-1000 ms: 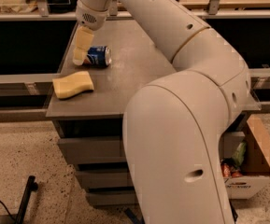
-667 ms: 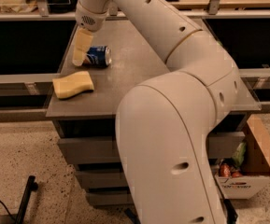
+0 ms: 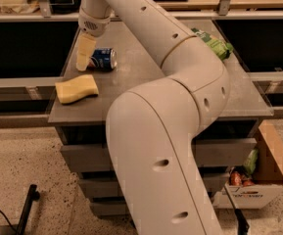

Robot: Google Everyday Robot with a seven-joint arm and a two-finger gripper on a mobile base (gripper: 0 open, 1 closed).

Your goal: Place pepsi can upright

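**Boxed in near the can**

My gripper (image 3: 84,58) hangs just left of the lying pepsi can (image 3: 103,59). The yellow sponge (image 3: 76,88) blocks the near side, and my own arm (image 3: 180,67) crosses the table (image 3: 82,112) on the right. Bare tabletop lies behind the can.

Dim warm light bathes the pincer (image 3: 83,62) beside the pepsi can (image 3: 104,59).

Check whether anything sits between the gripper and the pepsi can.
Nothing visible does. The gripper hangs right beside one end of the can, which lies on its side on the table. The sponge lies nearer the front edge, clear of both.
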